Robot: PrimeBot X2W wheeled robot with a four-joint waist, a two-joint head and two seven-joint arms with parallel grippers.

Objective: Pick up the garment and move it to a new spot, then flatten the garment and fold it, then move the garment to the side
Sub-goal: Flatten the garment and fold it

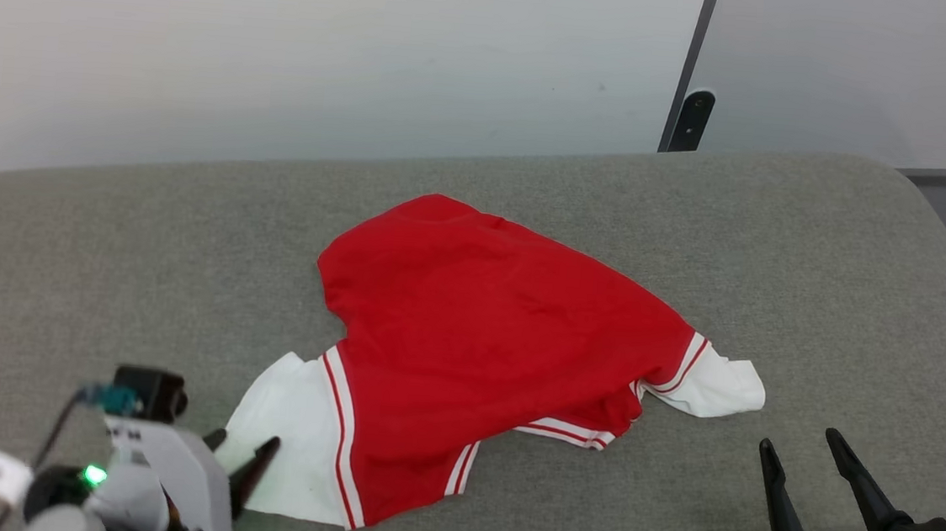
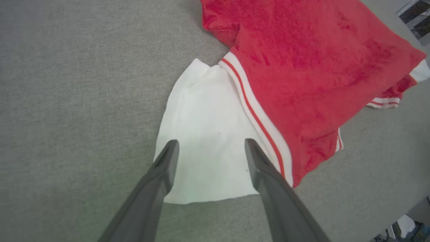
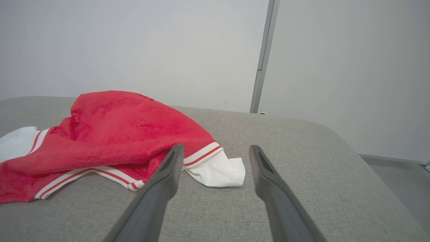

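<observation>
At lower left of the head view, nearest: left claw [image 1: 239,450], both fingers spread wide, nothing gripped. Fingertips [image 2: 169,158] poised over the near part of the larger white sleeve [image 2: 205,111], one to each side of its middle; contact with the cloth not possible to judge.

At lower right, equally near: right claw [image 1: 800,441], fingers likewise wide apart and empty, above bare grey padding [image 1: 102,253], short of the cloth and clear of it. Aimed toward the smaller white sleeve [image 1: 717,388], seen between the two fingers in the right wrist view, further off.

Between and beyond the claws: shirt [image 1: 485,325], red, rumpled and humped, resting on the middle of the padding, not lifted. Red-and-white striped trim [image 1: 341,441] at the joins of both sleeves and along the near hem. Larger sleeve spread at the near left corner, just by the left claw; smaller sleeve crumpled at the right end, nearer the right claw. Red body running back and leftward to a rounded far edge.

Farthest: pale wall [image 1: 287,48] behind the padding, with a dark upright strip [image 1: 690,63] and a small black fitting [image 1: 692,118] at its foot.
</observation>
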